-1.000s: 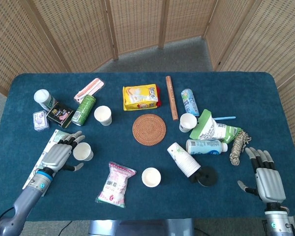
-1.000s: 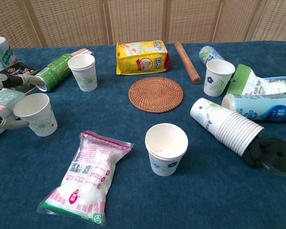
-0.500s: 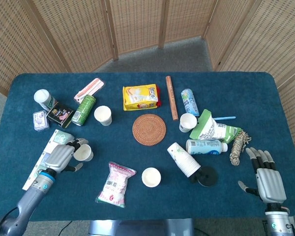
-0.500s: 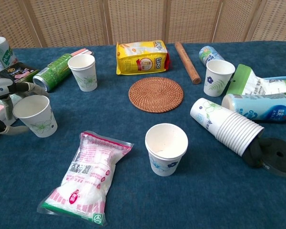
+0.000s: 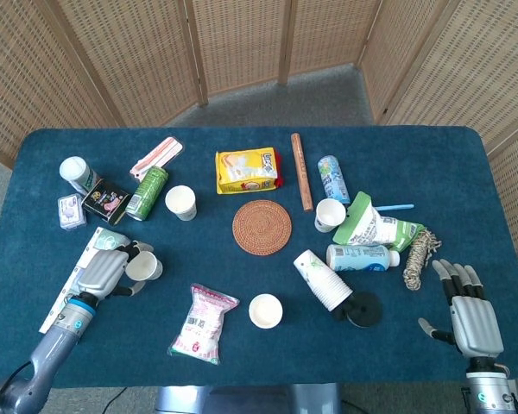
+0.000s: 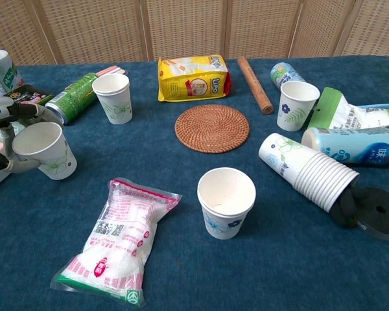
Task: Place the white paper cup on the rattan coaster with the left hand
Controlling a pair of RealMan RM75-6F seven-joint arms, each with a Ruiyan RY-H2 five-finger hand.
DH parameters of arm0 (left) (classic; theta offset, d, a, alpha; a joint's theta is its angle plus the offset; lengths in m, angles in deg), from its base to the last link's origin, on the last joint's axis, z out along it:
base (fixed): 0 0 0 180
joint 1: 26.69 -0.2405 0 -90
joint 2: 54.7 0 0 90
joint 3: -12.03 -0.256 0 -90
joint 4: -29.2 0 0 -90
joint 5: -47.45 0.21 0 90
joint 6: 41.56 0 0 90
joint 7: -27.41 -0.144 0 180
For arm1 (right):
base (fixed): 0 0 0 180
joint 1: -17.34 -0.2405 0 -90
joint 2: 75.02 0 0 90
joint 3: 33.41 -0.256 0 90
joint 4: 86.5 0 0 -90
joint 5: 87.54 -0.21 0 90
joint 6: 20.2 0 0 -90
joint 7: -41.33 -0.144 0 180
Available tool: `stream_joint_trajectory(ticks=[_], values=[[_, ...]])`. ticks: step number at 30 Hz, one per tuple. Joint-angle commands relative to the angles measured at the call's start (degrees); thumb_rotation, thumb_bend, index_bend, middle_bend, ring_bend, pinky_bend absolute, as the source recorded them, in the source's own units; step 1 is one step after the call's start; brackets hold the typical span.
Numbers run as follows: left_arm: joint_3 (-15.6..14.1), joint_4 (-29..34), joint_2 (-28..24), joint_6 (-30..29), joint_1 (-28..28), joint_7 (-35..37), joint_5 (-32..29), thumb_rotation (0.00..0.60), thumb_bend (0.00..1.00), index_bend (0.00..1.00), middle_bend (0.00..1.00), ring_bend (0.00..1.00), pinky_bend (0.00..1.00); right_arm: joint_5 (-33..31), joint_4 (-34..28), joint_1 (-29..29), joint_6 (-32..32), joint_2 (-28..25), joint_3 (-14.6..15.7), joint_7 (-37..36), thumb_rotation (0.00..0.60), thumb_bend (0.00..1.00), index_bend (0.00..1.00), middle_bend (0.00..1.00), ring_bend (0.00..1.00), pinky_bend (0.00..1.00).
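Gripping stage, head view: left hand (image 5: 104, 269) wraps the white paper cup (image 5: 143, 266) at the table's left side, fingers over the rim side, thumb under; cup looks tipped toward the hand.
Target, head view: rattan coaster (image 5: 262, 226) sits bare mid-table, well apart from the held cup, so the carry is still ahead.
Right hand, head view: right hand (image 5: 466, 312) hovers above the near right corner, fingers spread, holding nothing; parked because the task is the left hand's.
Obstacles, head view: snack packet (image 5: 203, 323) and another cup (image 5: 265, 310) lie near the path; a third cup (image 5: 180, 202) stands beside the green can (image 5: 147, 191).
Change, head view: half a second back the cup stood further from the palm; now it's drawn in tighter.
Grip, chest view: left hand (image 6: 1, 133) at the left edge, fingers (image 6: 26, 111) curled over the cup (image 6: 43, 149); cup is tilted and seems lifted off the blue table (image 6: 298, 259), judged from the raised base.
Target, chest view: coaster (image 6: 212, 127) clear on top, in front of the yellow bag (image 6: 193, 78).
Change, chest view: cup was upright on the cloth a second ago; now it leans and sits higher in frame.
Right hand, chest view: not shown.
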Motion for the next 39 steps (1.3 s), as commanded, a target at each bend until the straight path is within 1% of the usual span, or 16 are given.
stream_joint_trajectory(ticks=[1,5,11,16,19,23,28,34,39], values=[[1.38,1.39,-1.47,1.15,1.02,3.14,-0.23,0.600,0.37,0.25,0.28,0.32,0.55,0.03,0.09,0.00,-0.05,0.06,0.03,-0.23,0.600,0.22,0.00,0.00,0.00,0.00],[4.09,3.46,-4.11,3.26,3.02,8.93,-0.46,0.600,0.37,0.25,0.28,0.32,0.55,-0.03,0.65,-0.01,-0.32,0.41,0.11,-1.18,0.600,0.22,0.00,0.00,0.00,0.00],[7.98,4.37,-6.50,7.89,7.04,13.69,-2.78,0.600,0.37,0.25,0.28,0.32,0.54,0.46,1.29,0.09,-0.41,0.30,0.42,-2.61,0.600,0.22,0.00,0.00,0.00,0.00],[10.62,5.12,-7.13,14.01,11.11,19.21,-4.88,0.600,0.37,0.25,0.28,0.32,0.54,1.02,1.86,0.59,0.30,0.11,0.69,-3.92,0.600,0.22,0.00,0.00,0.00,0.00],[11.96,4.30,-6.34,15.87,13.29,20.17,-6.10,0.600,0.37,0.25,0.28,0.32,0.54,1.43,2.13,0.82,0.60,0.05,0.90,-4.68,0.600,0.22,0.00,0.00,0.00,0.00],[13.38,1.97,-4.31,18.04,17.04,18.10,-8.90,0.600,0.37,0.25,0.28,0.32,0.54,2.13,2.68,1.32,1.44,-0.09,1.15,-5.96,0.600,0.22,0.00,0.00,0.00,0.00],[14.10,-0.51,-1.81,21.12,21.95,13.69,-13.80,0.600,0.37,0.25,0.28,0.32,0.54,2.68,3.65,2.14,2.45,-0.29,1.53,-7.81,0.600,0.22,0.00,0.00,0.00,0.00],[13.68,-5.65,2.44,23.70,27.71,7.82,-19.87,0.600,0.37,0.25,0.28,0.32,0.54,3.26,4.93,3.15,3.62,-0.62,1.96,-10.10,0.600,0.22,0.00,0.00,0.00,0.00],[13.39,-11.59,7.93,24.20,32.41,3.90,-24.10,0.600,0.37,0.25,0.28,0.32,0.54,3.42,5.89,4.20,5.09,-0.91,1.96,-12.08,0.600,0.22,0.00,0.00,0.00,0.00]])
